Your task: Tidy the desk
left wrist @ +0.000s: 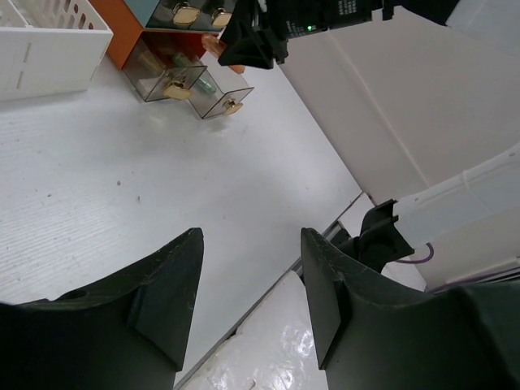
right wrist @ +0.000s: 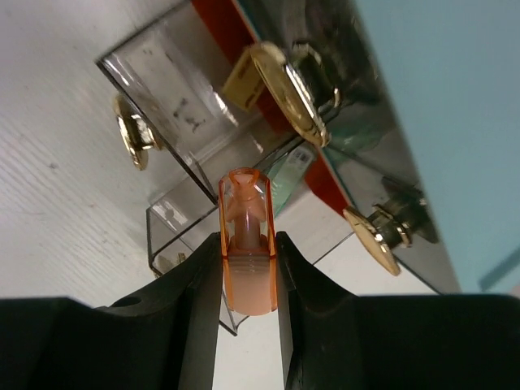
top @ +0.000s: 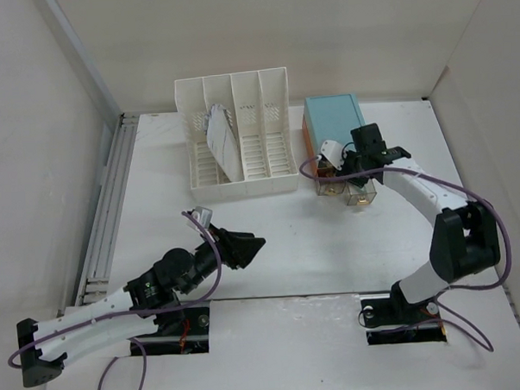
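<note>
One risk: the right gripper, clamped on an orange highlighter, could clip the rim of the clear drawer at centre frame, while the left gripper gapes empty.

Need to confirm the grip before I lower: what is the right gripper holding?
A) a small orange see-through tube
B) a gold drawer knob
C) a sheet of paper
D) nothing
A: the right gripper has its fingers pinched on the orange tube, close by an open clear drawer.
</note>
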Controlling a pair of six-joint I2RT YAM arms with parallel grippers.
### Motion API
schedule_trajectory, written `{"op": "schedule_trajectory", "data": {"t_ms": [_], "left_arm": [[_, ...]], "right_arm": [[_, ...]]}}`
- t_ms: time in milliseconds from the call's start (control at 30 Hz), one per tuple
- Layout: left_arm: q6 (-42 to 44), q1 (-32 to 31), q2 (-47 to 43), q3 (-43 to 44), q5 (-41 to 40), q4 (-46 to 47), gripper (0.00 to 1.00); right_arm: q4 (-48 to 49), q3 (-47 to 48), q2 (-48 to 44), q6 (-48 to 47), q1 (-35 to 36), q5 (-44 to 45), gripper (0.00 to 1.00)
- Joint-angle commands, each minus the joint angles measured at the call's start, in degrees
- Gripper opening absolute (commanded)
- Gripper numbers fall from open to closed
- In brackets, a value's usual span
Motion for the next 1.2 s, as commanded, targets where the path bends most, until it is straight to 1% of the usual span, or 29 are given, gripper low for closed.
{"op": "schedule_trajectory", "data": {"t_ms": [0,167,200,233,267,300,367,400,467,500,533,567,600,633,667,700,733,767,800,833,867,900,933,1033,1067,1133,1167], "left_arm": [[0.98,-0.12,-0.87,1.16,0.5,3.1,0.48],[0.98,-0.12,-1.4,1.16,-0.02,2.58,0.48],[0.98,-0.12,-1.4,1.16,-0.02,2.58,0.48],[0.98,-0.12,-1.4,1.16,-0.02,2.58,0.48],[0.98,-0.12,-0.88,1.16,-0.02,2.58,0.48],[0.98,-0.12,-0.87,1.16,-0.02,2.58,0.48],[0.98,-0.12,-0.87,1.16,-0.02,2.58,0.48],[0.98,-0.12,-0.87,1.16,-0.02,2.58,0.48],[0.98,-0.12,-0.35,1.16,-0.02,3.1,0.48],[0.98,-0.12,-0.35,1.16,-0.02,3.1,0.48],[0.98,-0.12,-0.35,1.16,-0.02,3.1,0.48],[0.98,-0.12,-0.35,0.64,-0.02,3.1,0.48],[0.98,-0.12,0.17,0.64,-0.02,3.8,0.47],[0.98,-0.12,0.7,0.64,-0.02,3.81,0.47],[0.98,-0.12,0.71,0.64,-0.02,4.59,0.45],[0.98,-0.12,2.1,0.64,-0.02,5.82,0.42],[0.98,-0.12,2.81,0.03,-0.02,6.61,0.39],[0.45,-0.12,3.6,0.02,-0.02,7.49,0.35],[-0.07,-0.12,4.65,0.02,-0.02,8.46,0.18],[-1.21,-0.12,7.27,-0.5,-0.02,10.99,0.05],[-2.0,-0.12,9.04,-0.51,-0.02,12.32,0.0],[-2.01,-0.12,13.32,0.1,1.45,15.73,0.0],[-2.01,-0.12,15.71,0.11,1.47,17.5,0.0],[-2.01,2.34,23.97,3.44,6.38,22.59,0.0],[-1.49,2.95,29.57,5.88,7.35,23.4,0.0],[-0.7,3.57,34.87,8.71,9.11,24.54,0.0],[-0.17,4.18,39.68,10.2,9.99,25.33,0.0]], "right_arm": [[-0.03,0.49,1.37,1.58,-2.21,-0.15,0.09],[0.5,1.1,3.04,1.59,-3.35,-0.15,0.12],[0.5,1.1,3.04,1.59,-3.36,-0.15,0.21],[-0.03,1.63,3.65,2.11,-3.36,-0.15,0.37],[-0.03,1.63,3.66,2.11,-3.36,-0.93,0.53],[-0.03,1.63,3.66,2.11,-3.88,-0.94,0.75],[0.49,1.1,1.91,2.11,-3.88,-2.16,0.77],[0.5,1.1,1.38,2.11,-4.41,-2.86,0.75],[0.5,1.1,0.59,1.42,-4.41,-4.0,0.53],[0.5,0.5,-0.12,1.41,-4.41,-6.1,0.38],[-0.03,0.49,-0.12,0.71,-5.19,-7.69,0.08],[-0.99,0.49,-0.73,-2.69,-6.16,-10.05,0.0],[-1.69,0.49,-0.74,-4.11,-6.17,-12.25,0.0],[-2.48,0.49,-0.74,-6.13,-7.04,-16.37,0.0],[-7.97,0.49,-0.74,-9.8,-7.83,-19.28,0.0],[-11.6,1.36,0.31,-18.8,-7.84,-22.09,0.0],[-14.76,1.37,1.01,-22.63,-8.45,-25.69,0.0],[-22.28,2.24,1.8,-27.28,-8.45,-26.94,0.0],[-25.31,2.25,2.59,-35.68,-8.98,-27.74,0.0],[-26.91,2.25,3.73,-38.03,-8.98,-27.74,0.0],[-28.32,1.38,4.27,-40.05,-9.5,-26.35,0.0],[-28.33,0.24,5.06,-42.68,-9.51,-24.77,0.0],[-28.33,-0.3,5.06,-43.84,-10.12,-24.76,0.0],[-28.86,-2.23,5.06,-46.48,-11.27,-24.76,0.0],[-27.99,-2.23,5.06,-46.49,-11.79,-23.89,0.0],[-24.84,-3.11,5.06,-45.09,-12.58,-23.35,0.0],[-22.81,-4.51,3.76,-41.78,-12.59,-23.35,0.0]]}}
